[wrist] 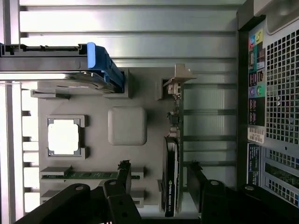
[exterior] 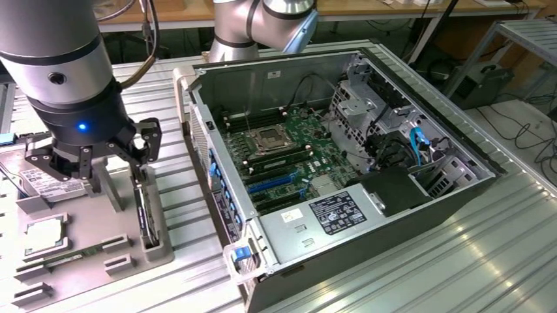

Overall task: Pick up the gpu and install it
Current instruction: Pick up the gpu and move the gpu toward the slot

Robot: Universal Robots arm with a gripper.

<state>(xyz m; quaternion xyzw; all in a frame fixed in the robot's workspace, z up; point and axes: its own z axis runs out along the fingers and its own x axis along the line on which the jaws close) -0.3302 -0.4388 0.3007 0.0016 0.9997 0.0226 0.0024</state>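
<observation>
The gpu stands on edge in a slot of the grey holder tray, on the exterior view's left. Seen edge-on in the wrist view, the gpu is a dark card with its pale bracket at the far end. My gripper hangs just above the tray and is open. In the wrist view the gripper has one finger on one side of the card and the other finger on the opposite side. Neither finger touches the card.
The tray also carries a silver hard drive in a blue caddy, a CPU and a green memory stick. The open computer case lies beside it, motherboard with blue slots exposed. Another arm's base stands behind.
</observation>
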